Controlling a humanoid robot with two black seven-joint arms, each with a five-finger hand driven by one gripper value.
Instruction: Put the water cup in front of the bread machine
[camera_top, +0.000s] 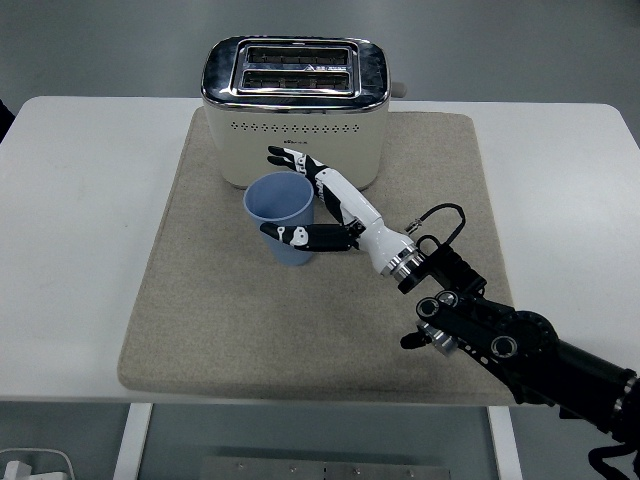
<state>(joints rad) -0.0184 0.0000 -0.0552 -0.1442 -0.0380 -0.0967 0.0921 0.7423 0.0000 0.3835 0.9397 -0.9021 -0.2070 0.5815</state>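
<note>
The blue water cup (281, 217) stood upright on the beige mat (200, 290), open mouth up, just in front of the bread machine (295, 110); its rim came very close to the machine's cream front wall, though whether the 2 touched could not be told. The right hand (320, 205) reached in from the 4 o'clock side of the cup. Its thumb lay against the cup's lower wall, while the other fingers (300, 165) were stretched out straight past the cup's 1 o'clock rim, toward the machine's front, not wrapped around it. The hand looked released rather than clenched, with only that light thumb contact visible.

The right arm (510, 340) ran diagonally off toward 5 o'clock, a black cable (440, 215) looping above the wrist. The bread machine sat at the mat's 12 o'clock edge, its 2 slots (295, 65) open on a chrome top, a small lever (398, 89) at its 3 o'clock side. The mat covered the middle of the white table (70, 200). Apart from the hand and the machine, the mat around the cup lay bare.
</note>
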